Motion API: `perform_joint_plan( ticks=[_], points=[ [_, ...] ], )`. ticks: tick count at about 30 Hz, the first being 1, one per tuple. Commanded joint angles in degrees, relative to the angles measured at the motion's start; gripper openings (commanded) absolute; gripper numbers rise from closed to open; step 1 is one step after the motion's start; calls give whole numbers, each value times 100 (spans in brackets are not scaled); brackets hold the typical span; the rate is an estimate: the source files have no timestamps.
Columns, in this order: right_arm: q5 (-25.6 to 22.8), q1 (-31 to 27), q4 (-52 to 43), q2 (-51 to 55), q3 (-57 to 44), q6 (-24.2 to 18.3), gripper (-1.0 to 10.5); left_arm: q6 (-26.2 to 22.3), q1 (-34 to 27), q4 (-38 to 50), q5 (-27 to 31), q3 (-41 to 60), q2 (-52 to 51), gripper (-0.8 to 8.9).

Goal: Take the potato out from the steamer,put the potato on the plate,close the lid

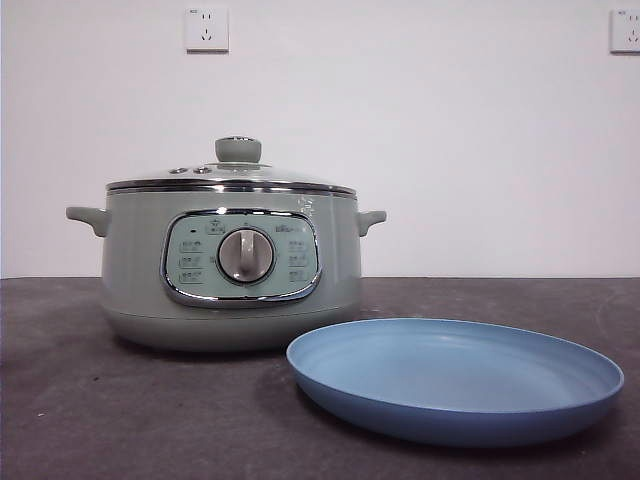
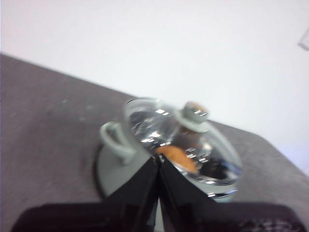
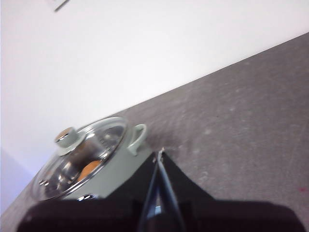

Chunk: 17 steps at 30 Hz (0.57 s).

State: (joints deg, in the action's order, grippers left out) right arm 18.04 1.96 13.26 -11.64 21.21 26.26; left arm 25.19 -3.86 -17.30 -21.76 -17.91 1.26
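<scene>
The sage-green steamer (image 1: 232,265) stands on the dark table with its glass lid (image 1: 232,178) resting on it, green knob (image 1: 238,150) on top. Through the glass the orange potato (image 2: 177,155) shows inside the pot; it also shows as the orange potato (image 3: 90,168) in the right wrist view. The light blue plate (image 1: 455,378) lies empty in front and to the right of the steamer. My left gripper (image 2: 158,162) is shut, held apart from the steamer (image 2: 145,145). My right gripper (image 3: 160,153) is shut too, away from the steamer (image 3: 96,164). Neither arm shows in the front view.
The dark grey table (image 1: 80,400) runs back to a white wall carrying two sockets (image 1: 206,29). Only the steamer and plate stand on it.
</scene>
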Motion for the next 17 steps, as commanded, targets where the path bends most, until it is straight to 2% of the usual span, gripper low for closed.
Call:
perform_joint_plan(
  ticks=[1,6,10,15,17],
  points=[
    [212,22,343,-455,560,-446,-12,-7,-17,-149,-304,-363,271,-8],
    [654,120,1432,-1386,1727,-1266,-12,-533,-17,-588,-1143,-1191,1143,-8],
    [1215,216,2490,-2133,2647,-2083,-11,-1353,-17,-1283,-1698,-1943,1950,-8],
    [1370,332,3864,-2868,3567,-3016,-11,-2295,0,-2347,-2065,-2776,2789,-8],
    [1368,372,4264,-3062,3783,-3263,-11,-2559,33,-2754,-2151,-3032,3045,-8]
  ],
)
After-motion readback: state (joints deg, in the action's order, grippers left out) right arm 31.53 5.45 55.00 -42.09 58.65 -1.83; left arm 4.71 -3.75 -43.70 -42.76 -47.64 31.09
